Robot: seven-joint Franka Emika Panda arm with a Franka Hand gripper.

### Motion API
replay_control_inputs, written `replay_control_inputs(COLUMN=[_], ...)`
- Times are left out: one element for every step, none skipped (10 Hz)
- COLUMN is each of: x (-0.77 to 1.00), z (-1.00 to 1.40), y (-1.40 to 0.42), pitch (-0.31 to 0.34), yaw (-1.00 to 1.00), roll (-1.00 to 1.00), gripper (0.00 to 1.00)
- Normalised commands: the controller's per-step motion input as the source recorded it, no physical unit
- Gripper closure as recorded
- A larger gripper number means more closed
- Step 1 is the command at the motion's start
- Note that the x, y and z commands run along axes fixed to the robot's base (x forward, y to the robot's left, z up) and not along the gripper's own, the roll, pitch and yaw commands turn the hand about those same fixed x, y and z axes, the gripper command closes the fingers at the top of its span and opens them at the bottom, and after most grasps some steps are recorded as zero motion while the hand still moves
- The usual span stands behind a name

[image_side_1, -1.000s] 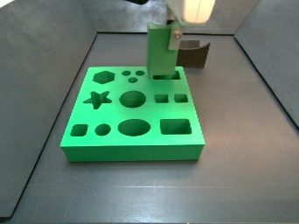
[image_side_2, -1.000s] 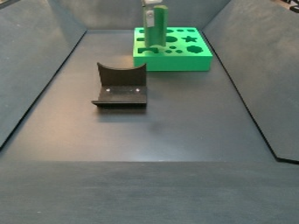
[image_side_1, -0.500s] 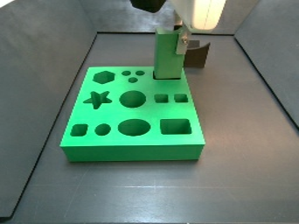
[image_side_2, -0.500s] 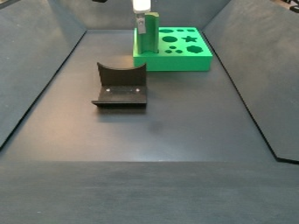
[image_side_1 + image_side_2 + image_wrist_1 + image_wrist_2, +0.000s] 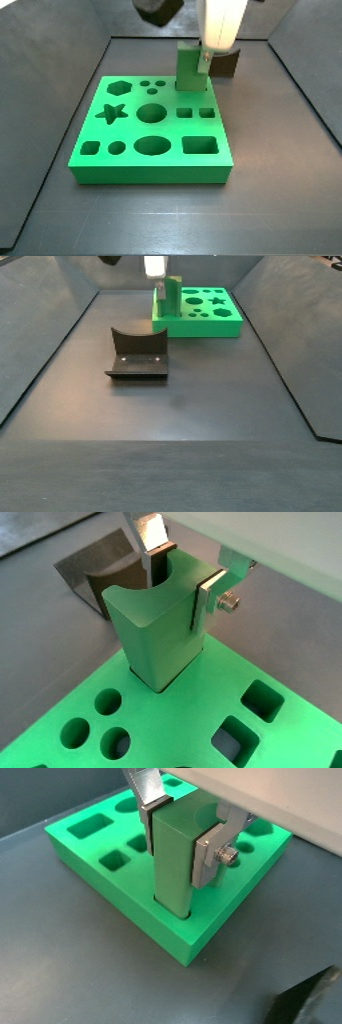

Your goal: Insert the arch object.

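The arch object [image 5: 160, 637], a tall green block, is held upright between the two silver fingers [image 5: 211, 597] of the gripper [image 5: 181, 577], which is closed on its upper part from opposite sides, above the far right corner of the green board [image 5: 147, 150]. The block's lower end meets the board's top face there and is sunk into a hole, whose edge shows as a thin dark gap around the block in both wrist views. Its notch is plain to see in one wrist view, though the upper end is partly covered by the fingers and cut off by the white gripper body in a side view [image 5: 193, 70]. On the board's left side a star hole [image 5: 112, 113], a round hole [image 5: 151, 113] and a square hole [image 5: 201, 145] are seen open. The dark fixture [image 5: 138, 353] stands apart from the board on the dark grey floor [image 5: 174, 446]; in a side view [image 5: 225, 64] it is mostly hidden behind the block and the gripper. Grey walls [image 5: 54, 60] enclose the floor.
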Motion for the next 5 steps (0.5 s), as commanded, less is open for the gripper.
replay_control_inputs(x=[0.00,0.00,0.00,0.00,0.00], z=[-0.75,-0.77,-0.77,-0.33,0.00], y=[0.00,-0.11,-0.15,-0.08,0.00], pitch=[-0.240,-0.240,-0.240,-0.091,0.026], yaw=[0.20,0.09,0.04,-0.05,0.00], roll=[0.05,0.06,0.07,-0.04,0.00], gripper=[1.00,1.00,1.00,1.00,1.00])
